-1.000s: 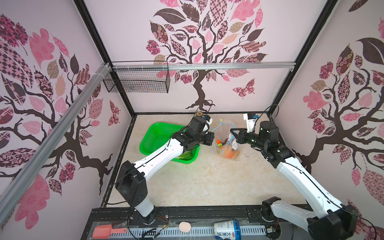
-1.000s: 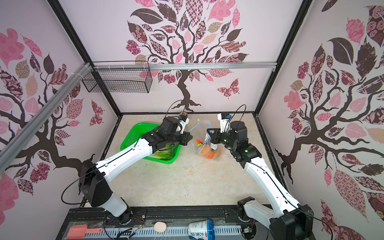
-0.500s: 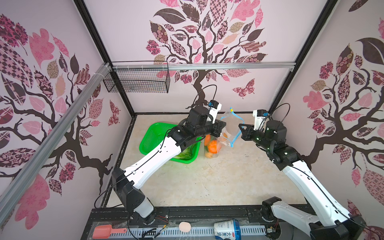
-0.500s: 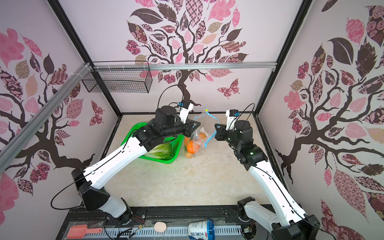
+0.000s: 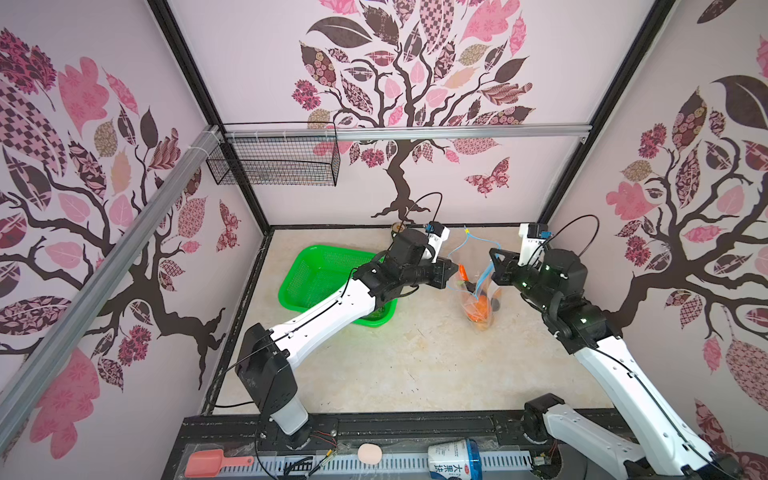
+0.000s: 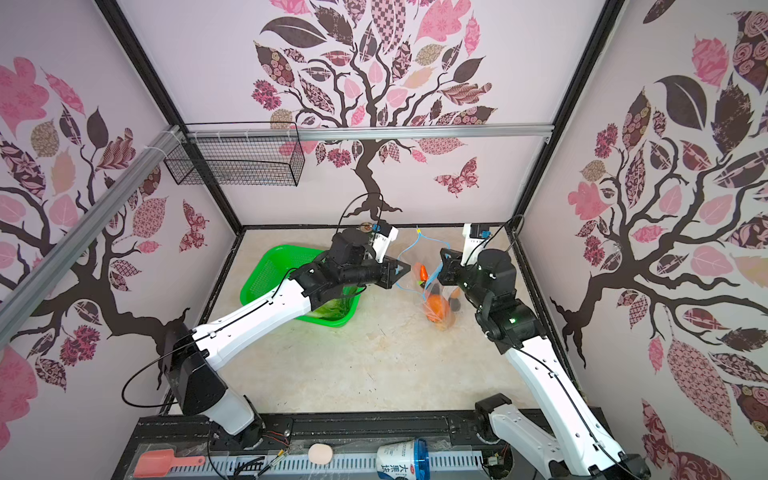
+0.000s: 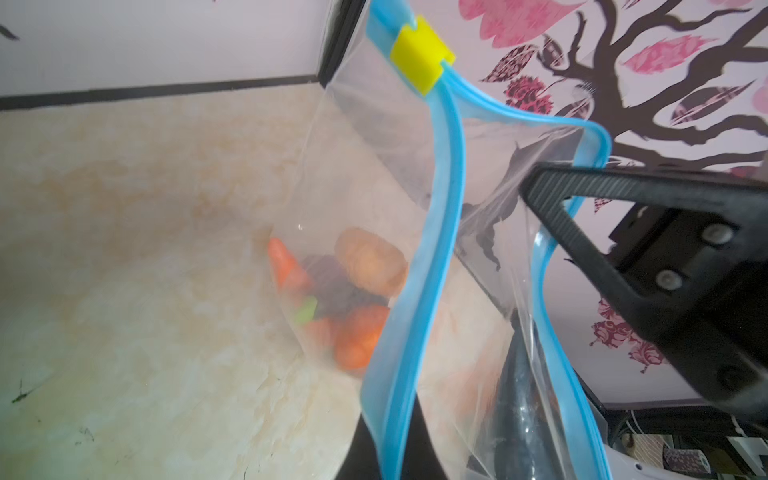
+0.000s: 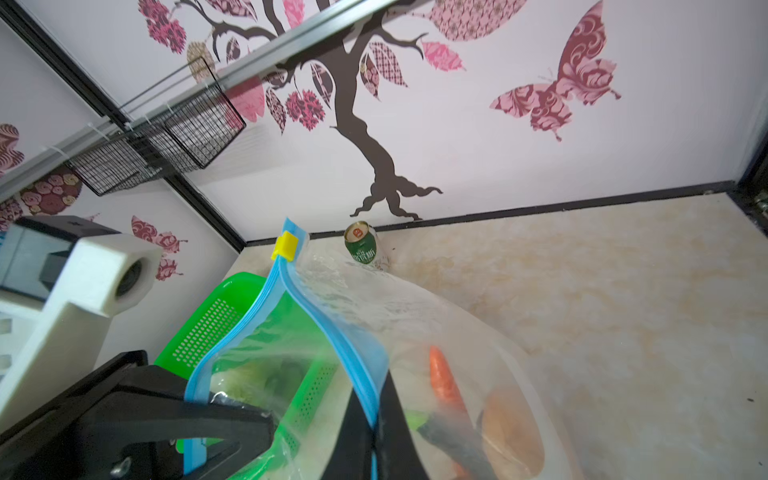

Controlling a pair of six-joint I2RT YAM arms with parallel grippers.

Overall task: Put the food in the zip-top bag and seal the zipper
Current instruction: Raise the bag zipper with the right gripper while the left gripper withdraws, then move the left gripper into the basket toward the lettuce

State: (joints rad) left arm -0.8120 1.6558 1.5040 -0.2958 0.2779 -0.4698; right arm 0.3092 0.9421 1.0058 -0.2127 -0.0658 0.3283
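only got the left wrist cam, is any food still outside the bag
Observer: Yes, the napa cabbage lies in the green basket.
Operator: anything else on the table
Observer: A green can stands upright by the back wall, beyond the zip-top bag.
Operator: has the right gripper got the bag
Observer: Yes, its wrist view shows the right gripper shut on the zipper.
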